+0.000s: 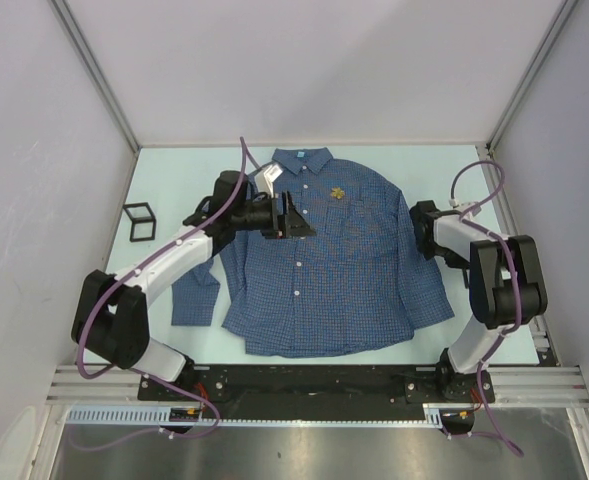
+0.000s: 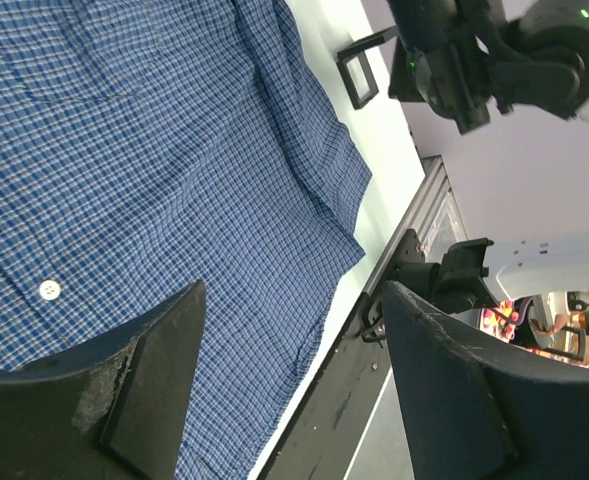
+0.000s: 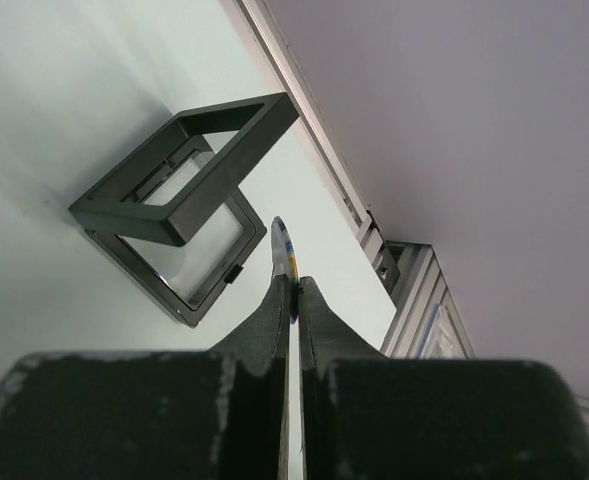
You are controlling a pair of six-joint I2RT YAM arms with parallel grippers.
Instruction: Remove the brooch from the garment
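The garment (image 1: 324, 270), a blue fine-checked shirt, lies flat and face up on the table. It fills the left half of the left wrist view (image 2: 124, 180). The brooch (image 1: 339, 192), a tiny yellow-gold ornament, sits on the chest just below the collar; neither wrist view shows it. My left gripper (image 1: 299, 215) hovers above the shirt a little left of the brooch. It is open (image 2: 294, 290) with nothing between its fingers. My right gripper (image 1: 417, 232) stays at the shirt's right edge and is shut (image 3: 292, 285). A thin blue-and-yellow sliver shows at its tips; I cannot tell what it is.
A black open frame box (image 1: 139, 220) stands on the table left of the shirt, near the left wall, and a black frame box (image 3: 174, 210) also appears ahead of the right fingers. The right arm (image 2: 484, 60) folds beside the shirt's right sleeve. Walls enclose three sides.
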